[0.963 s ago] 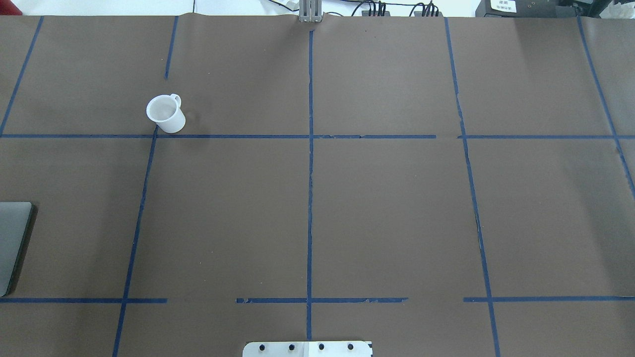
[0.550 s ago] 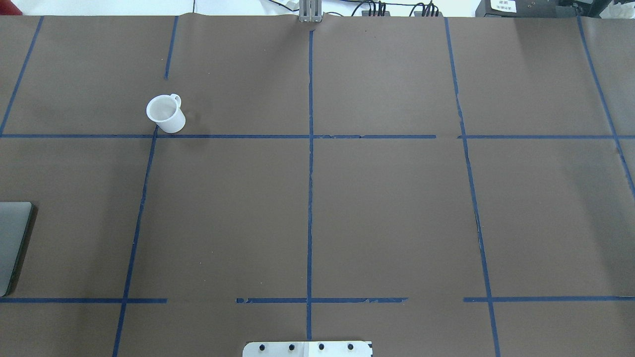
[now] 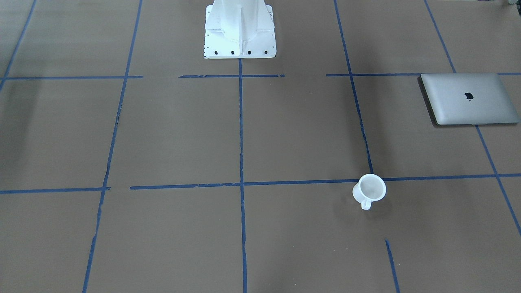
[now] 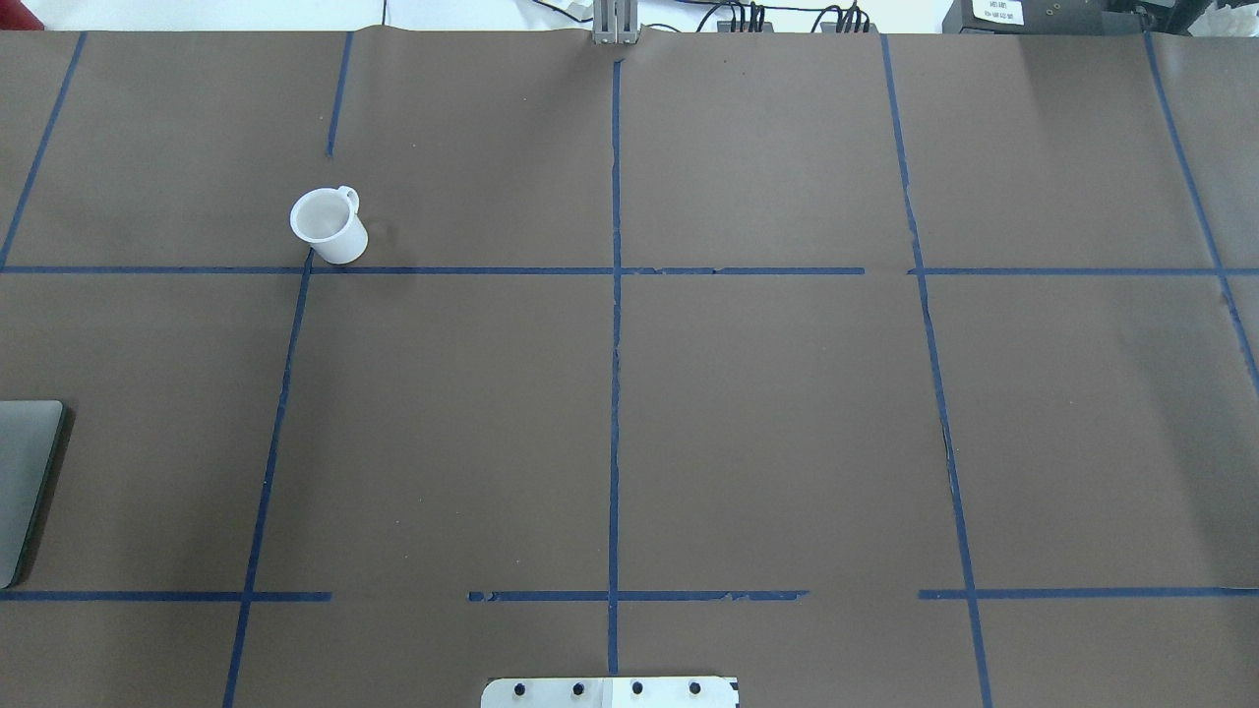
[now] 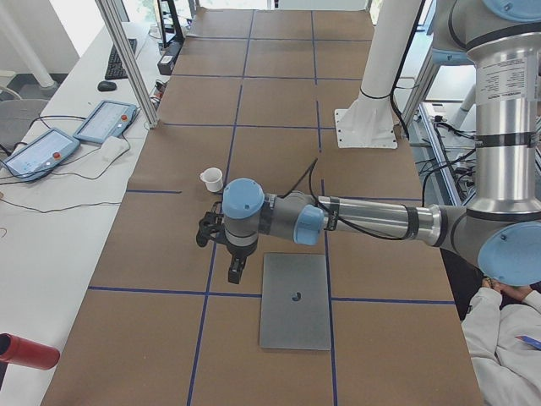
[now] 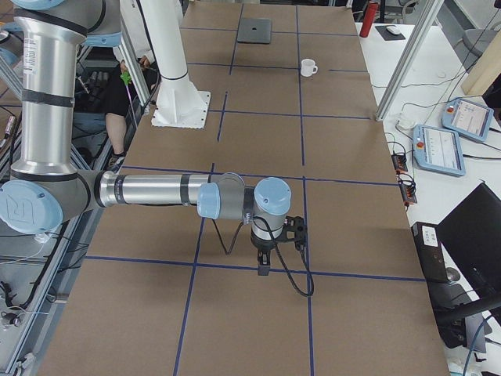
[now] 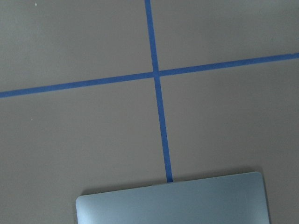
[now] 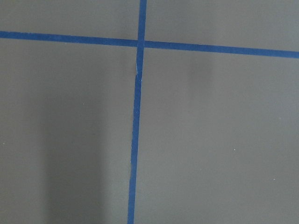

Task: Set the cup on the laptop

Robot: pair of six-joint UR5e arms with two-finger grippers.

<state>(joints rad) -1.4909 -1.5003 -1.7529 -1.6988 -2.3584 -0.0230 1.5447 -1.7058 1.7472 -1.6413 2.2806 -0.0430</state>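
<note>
Brown paper [image 4: 787,442] covers the whole table, ruled into squares by blue tape [image 4: 615,393], and as I read it the job has not started. The cup [image 4: 328,226] stands upright on the paper on my left half, its base just beyond a tape crossing and its handle turned away from the robot's base. Nothing touches it. The laptop [image 3: 468,99] lies closed and flat at the far left end of the table, nearer the robot than the cup and well apart from it. Its lid is bare, with only the dark logo at the centre.

The left gripper [image 5: 235,272] hangs above the paper just beside the laptop's edge on the cup side. Its wrist camera shows only a tape crossing and a strip of the silver lid. The right gripper [image 6: 264,262] hangs over a tape line at the opposite end, well away from both things. I see each of them only from the table ends, so I cannot tell how either pair of jaws stands.

Everything is left to do: reach the cup, grasp it, carry it across and set it on the lid. The left arm looks the better placed, to my eye.
</note>
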